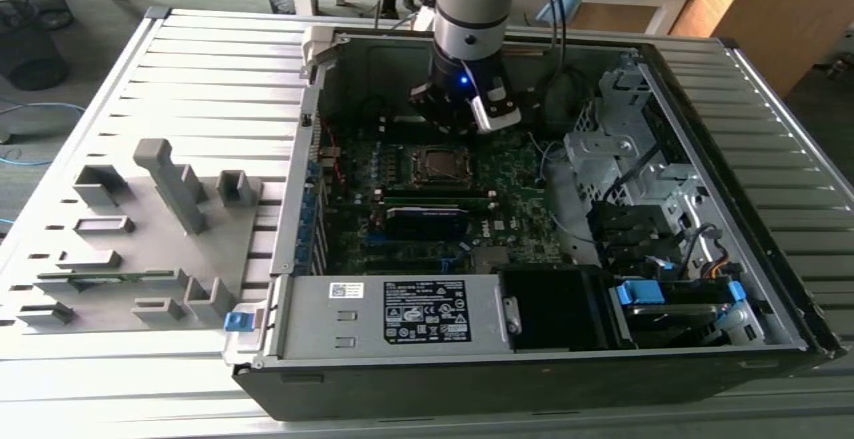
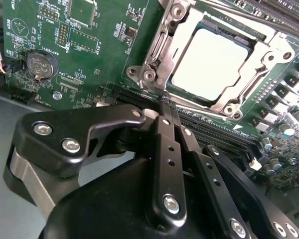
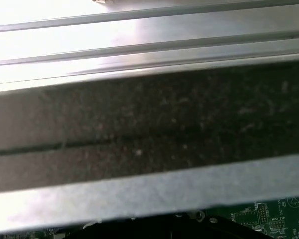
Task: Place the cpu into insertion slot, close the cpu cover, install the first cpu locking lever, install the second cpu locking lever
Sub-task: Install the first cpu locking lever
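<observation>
Silver cpu (image 2: pixel 212 64), one, under one cover (image 2: pixel 162 50); fingers (image 2: pixel 165 139) apparently together

- open computer case (image 1: pixel 534 389) mid slatted table (image 1: pixel 200 69)
- grey fixture blocks (image 1: pixel 167 194) by table edge, exterior view's left
- power supply (image 1: pixel 387 314) along case wall
- coin cell (image 2: pixel 41 64) near motherboard (image 2: pixel 89 74) corner

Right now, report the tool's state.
Tool: shut, with nothing visibly held; its tip is near a corner of the cover, which lies over the cpu.
</observation>
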Controlling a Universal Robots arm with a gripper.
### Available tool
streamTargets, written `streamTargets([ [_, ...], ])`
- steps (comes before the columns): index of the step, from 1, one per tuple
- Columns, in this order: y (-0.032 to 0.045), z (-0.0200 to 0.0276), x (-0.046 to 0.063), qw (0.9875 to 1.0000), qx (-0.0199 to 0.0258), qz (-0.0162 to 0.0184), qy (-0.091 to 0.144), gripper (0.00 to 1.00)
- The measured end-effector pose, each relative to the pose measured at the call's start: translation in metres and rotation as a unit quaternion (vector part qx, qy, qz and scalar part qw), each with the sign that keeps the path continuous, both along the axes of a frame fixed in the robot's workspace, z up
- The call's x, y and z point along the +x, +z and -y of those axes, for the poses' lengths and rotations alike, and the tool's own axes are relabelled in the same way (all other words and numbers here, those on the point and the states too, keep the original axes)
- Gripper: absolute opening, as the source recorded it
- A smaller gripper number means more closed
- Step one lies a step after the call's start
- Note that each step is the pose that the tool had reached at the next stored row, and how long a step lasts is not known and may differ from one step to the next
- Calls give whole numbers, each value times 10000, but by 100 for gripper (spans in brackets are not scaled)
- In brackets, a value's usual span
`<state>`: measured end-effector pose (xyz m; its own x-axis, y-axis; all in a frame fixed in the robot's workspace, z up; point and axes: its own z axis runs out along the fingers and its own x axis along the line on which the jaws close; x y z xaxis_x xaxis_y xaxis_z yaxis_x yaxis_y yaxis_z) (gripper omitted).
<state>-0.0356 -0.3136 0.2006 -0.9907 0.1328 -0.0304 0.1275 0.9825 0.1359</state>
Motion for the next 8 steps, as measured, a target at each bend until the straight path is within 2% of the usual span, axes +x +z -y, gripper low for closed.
streamTargets([
  [4, -11, 3, 0, 10000, -22, 32, 0, 11],
  [8, -13, 3, 0, 10000, -24, 36, -12, 11],
])
